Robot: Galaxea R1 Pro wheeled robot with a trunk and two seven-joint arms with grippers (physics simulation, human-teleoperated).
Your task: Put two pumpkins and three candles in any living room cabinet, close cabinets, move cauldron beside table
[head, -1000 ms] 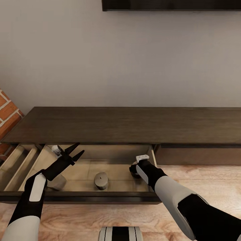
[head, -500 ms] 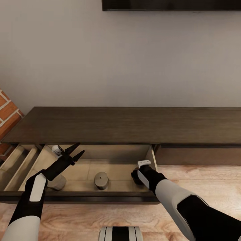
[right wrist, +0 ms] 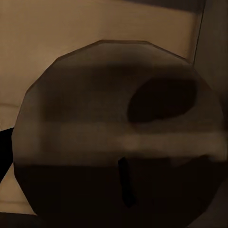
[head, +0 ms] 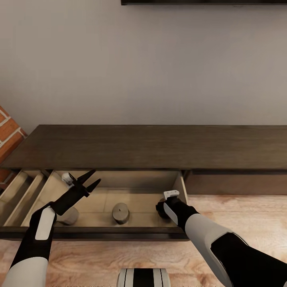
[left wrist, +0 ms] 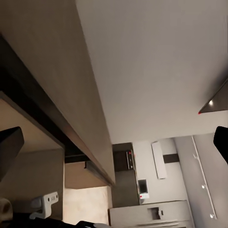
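Right arm (head: pixel 187 217) lowered, seemingly toward candle (right wrist: pixel 118 133).

The left wrist view looks along the dark wooden cabinet (left wrist: pixel 52 80), its flat top running beside a pale wall (left wrist: pixel 156 61). Two black fingertips (left wrist: pixel 8 147) stand wide apart at opposite edges of the frame. Beneath the top, a beige drawer interior (left wrist: pixel 33 175) holds the right gripper's white bracket (left wrist: pixel 45 205).

Drawer (head: pixel 119 233) open from above, access clear. Middle candle (head: pixel 120 213) stands mid-floor, bare beige floor either side. Left candle (head: pixel 70 216) under left gripper (head: pixel 92 178). Right gripper (head: pixel 162 210) crowds drawer's right wall. Cabinet (head: pixel 151 145) top overhangs rear.
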